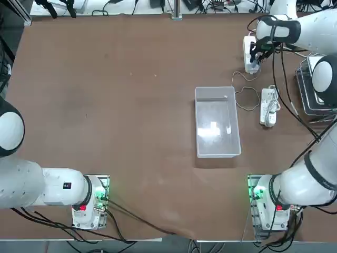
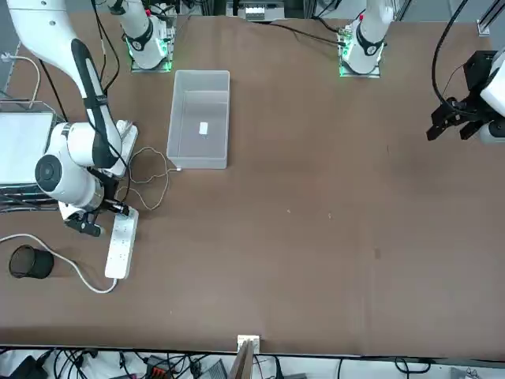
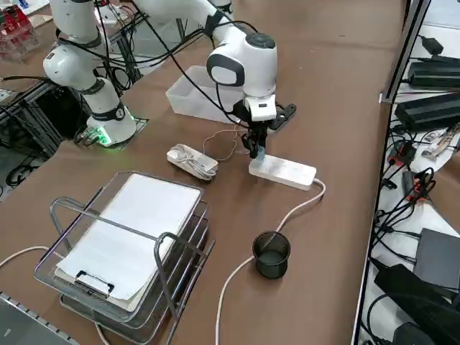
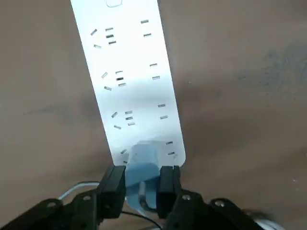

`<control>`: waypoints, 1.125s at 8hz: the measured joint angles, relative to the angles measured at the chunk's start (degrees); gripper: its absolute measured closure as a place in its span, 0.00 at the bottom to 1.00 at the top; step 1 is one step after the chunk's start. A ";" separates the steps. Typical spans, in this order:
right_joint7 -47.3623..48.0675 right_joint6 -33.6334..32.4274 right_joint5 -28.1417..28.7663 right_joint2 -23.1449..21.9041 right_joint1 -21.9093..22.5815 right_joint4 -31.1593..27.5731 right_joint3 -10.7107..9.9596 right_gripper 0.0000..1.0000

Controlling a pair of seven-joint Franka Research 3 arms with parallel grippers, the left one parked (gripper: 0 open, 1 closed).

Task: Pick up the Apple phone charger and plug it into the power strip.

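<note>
We see the brown table (image 1: pixel 131 105) evenly and softly lit from above, with only faint shadows beneath the clear bin (image 1: pixel 217 122). Green lights glow at the arm bases along the lower edge of the top view. In the wrist view, the power strip (image 4: pixel 129 81) glares almost blank white in the upper centre, while the right gripper (image 4: pixel 141 184) at the bottom edge looks dark and slightly soft.
</note>
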 joint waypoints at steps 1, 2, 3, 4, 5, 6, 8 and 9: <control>0.00 0.00 -0.07 0.00 0.02 0.00 0.00 0.63; -0.03 0.00 -0.11 0.00 0.03 0.00 0.02 0.63; -0.04 0.01 -0.15 0.00 0.04 0.00 0.06 0.63; -0.05 0.01 -0.16 0.00 0.06 0.00 0.09 0.63; -0.06 0.02 -0.16 0.00 0.07 0.00 0.12 0.63; -0.07 0.03 -0.16 0.00 0.10 0.00 0.17 0.63; -0.10 0.04 -0.16 0.00 0.13 0.00 0.21 0.63; -0.15 0.05 -0.16 0.00 0.15 0.00 0.23 0.63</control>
